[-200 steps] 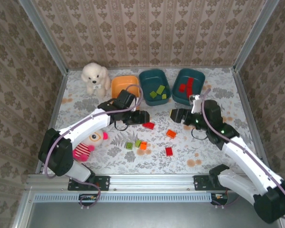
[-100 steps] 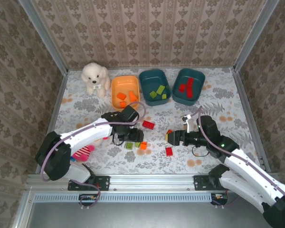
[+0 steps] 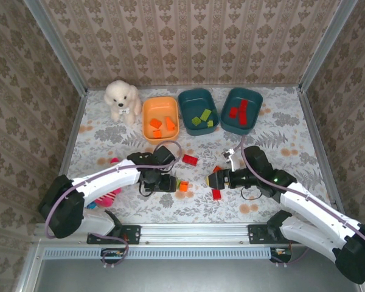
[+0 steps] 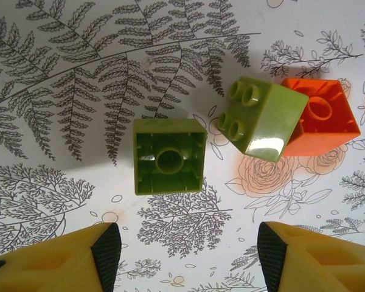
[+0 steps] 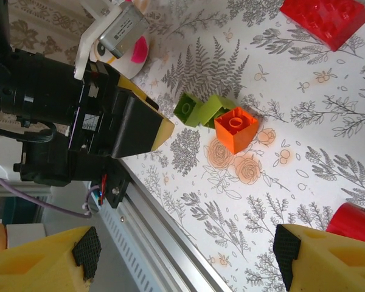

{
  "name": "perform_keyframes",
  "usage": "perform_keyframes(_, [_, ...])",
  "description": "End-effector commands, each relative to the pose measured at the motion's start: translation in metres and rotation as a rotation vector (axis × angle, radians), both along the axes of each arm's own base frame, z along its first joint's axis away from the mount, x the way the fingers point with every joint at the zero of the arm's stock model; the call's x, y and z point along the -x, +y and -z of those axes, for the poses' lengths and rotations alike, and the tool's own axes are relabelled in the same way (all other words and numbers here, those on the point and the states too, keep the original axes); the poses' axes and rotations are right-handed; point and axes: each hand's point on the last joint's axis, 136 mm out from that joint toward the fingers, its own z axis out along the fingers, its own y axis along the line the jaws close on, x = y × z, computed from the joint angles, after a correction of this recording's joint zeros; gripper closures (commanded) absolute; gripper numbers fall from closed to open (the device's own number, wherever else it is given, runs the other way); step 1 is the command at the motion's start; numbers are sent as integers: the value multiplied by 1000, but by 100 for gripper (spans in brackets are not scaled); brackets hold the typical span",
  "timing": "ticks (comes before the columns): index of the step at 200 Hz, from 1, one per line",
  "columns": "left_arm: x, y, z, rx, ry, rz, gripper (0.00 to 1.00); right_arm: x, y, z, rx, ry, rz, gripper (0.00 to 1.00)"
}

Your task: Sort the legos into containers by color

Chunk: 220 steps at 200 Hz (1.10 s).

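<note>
Two light green legos lie below my open left gripper: one upside down, one tilted against an orange lego. Nothing sits between the left fingers. In the top view the left gripper hovers beside the orange lego. My right gripper is open and empty, well above a red lego; another red lego lies farther back. The right wrist view has its gripper over bare table, facing the orange lego. The orange container and two teal containers hold legos.
A white plush dog sits at the back left by the orange tub. A pink-and-yellow plush toy lies under my left arm. The aluminium front rail runs close below the right gripper. Patterned walls enclose the table.
Both arms have come toward the table's front. The left gripper moved from near the orange tub down over the green bricks. The right gripper swung left and lower, toward the loose bricks.
</note>
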Motion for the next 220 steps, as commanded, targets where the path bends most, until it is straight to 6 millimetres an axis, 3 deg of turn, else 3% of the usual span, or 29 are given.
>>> perform_keyframes(1, [5,12,12,-73,15,37,35,2,14,-22,-76,-46,-71,22])
perform_keyframes(74, [-12,-3,25,-131,28,112,38,0,19,-24,-99,-32,-69,21])
perform_keyframes(93, [-15,-8,28,-121,26,128,43,-1,19,-24,-98,-31,-66,21])
perform_keyframes(110, [-16,-8,33,-139,34,137,53,-2,19,-24,-97,-31,-64,21])
perform_keyframes(149, [-19,-1,35,-178,16,132,60,-4,21,-29,-100,-40,-66,21])
perform_keyframes(177, [-27,4,14,-195,-44,126,63,-9,21,-39,-94,-68,-55,22])
perform_keyframes(199, [-43,5,-22,-158,-104,84,63,-22,14,-58,-71,-144,8,22])
perform_keyframes(220, [-71,-10,-58,-64,-158,59,63,-40,4,-79,-66,-225,104,22])
